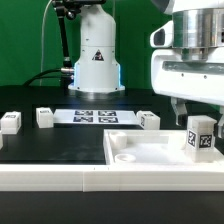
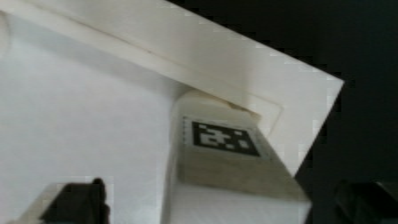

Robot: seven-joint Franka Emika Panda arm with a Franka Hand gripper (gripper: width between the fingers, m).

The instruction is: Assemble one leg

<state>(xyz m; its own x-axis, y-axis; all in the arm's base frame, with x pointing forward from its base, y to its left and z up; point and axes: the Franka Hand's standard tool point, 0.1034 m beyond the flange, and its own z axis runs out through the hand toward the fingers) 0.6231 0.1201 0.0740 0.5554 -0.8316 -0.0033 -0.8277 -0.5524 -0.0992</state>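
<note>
Hanging above the plate's (image 1: 150, 150) corner on the exterior view's right, the gripper (image 1: 190, 108) sits just over a leg (image 1: 198, 137) that stands upright there. Its fingers (image 1: 178, 107) are spread and hold nothing; in the wrist view the two dark fingertips (image 2: 75, 198) show apart at either side, with the leg (image 2: 228, 150) between and beyond them, untouched.

Directly below the gripper, the leg stands close inside the plate's raised rim (image 2: 267, 75), tag faces showing. In the wrist view the rim turns a corner right beside the leg's foot, so there is little room on that side. On the other side the plate's floor (image 2: 89, 130) is bare and flat, giving open space.

Off to the exterior view's left of the gripper, well apart, four more legs lie on the black table (image 1: 50, 145): one (image 1: 148, 120) near the plate's far edge, two (image 1: 44, 118) further along, and one (image 1: 10, 122) by the frame's border. Behind them, beyond the gripper, the marker board (image 1: 93, 116) lies flat before the robot base (image 1: 95, 60). The table between those legs and the plate's edge is open. A white strip (image 1: 60, 178) runs along the near side, touching the plate's front edge.
</note>
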